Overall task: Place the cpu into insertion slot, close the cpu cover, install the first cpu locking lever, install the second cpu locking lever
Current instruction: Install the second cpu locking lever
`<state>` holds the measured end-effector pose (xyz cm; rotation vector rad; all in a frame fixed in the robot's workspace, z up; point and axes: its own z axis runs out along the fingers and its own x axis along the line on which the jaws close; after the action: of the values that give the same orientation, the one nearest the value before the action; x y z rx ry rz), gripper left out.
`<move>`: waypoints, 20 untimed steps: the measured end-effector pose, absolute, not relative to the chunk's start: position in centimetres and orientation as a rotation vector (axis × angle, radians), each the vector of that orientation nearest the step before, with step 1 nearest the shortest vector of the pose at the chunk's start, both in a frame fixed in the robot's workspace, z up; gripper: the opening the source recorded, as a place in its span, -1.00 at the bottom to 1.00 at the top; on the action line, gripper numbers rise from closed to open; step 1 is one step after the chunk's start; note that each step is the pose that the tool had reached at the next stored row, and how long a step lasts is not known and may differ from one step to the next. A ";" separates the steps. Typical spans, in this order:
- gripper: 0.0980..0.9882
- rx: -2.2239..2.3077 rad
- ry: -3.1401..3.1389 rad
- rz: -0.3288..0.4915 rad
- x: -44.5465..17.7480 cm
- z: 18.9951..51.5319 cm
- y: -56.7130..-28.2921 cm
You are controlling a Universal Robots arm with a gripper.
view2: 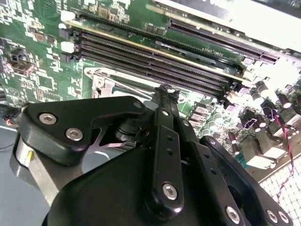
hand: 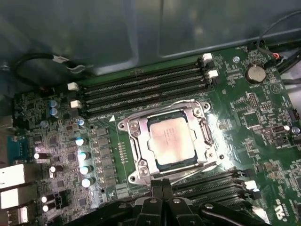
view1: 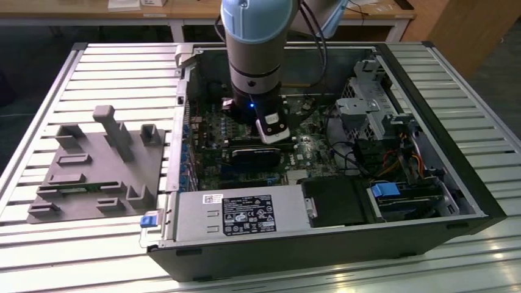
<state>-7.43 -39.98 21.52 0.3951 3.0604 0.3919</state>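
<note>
Right now, down inside the computer case (view1: 456, 183): the gripper (view1: 273, 131), fingers pressed together at the tip, with nothing seen pinched between them. Points down at the green board. Hangs very near one edge of the insertion slot (hand: 128, 126), close to a thin wire lever (hand: 197, 172) that runs along that edge, lying crosswise in front of the tip (hand: 162, 187). Cannot tell whether touching the wire or just above it.

Just past the tip, in the first wrist view: the cpu (hand: 171, 139), lying flat in the slot, pale shiny side up. Square, so no long side to line up. Around it, the cpu cover (hand: 141, 150), down flat like a picture frame, with the chip showing through its window. Looks like putting in and covering done, and lever work in hand, though only a guess.

Farther out: long black memory slots (hand: 141, 89) on the far side of the socket, and more memory slots (hand: 211, 181) right beside the tip, close enough to bump. Off to one side, a row of little round cans (hand: 82, 155); off to the other, a coin battery (hand: 255, 73).

Outside the case, well apart, toward the exterior view's left: a grey tray (view1: 97, 165) on the slatted table (view1: 122, 67).
</note>
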 end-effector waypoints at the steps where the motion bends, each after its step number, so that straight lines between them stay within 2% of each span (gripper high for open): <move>1: -0.98 0.394 3.060 0.401 -7.5 21.4 -40.1; 12: -0.98 0.383 3.054 0.478 -8.4 20.5 -41.0; 20: -0.98 0.375 3.051 0.503 -8.9 19.5 -41.0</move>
<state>-8.85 -41.00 19.53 0.3753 3.0507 0.5026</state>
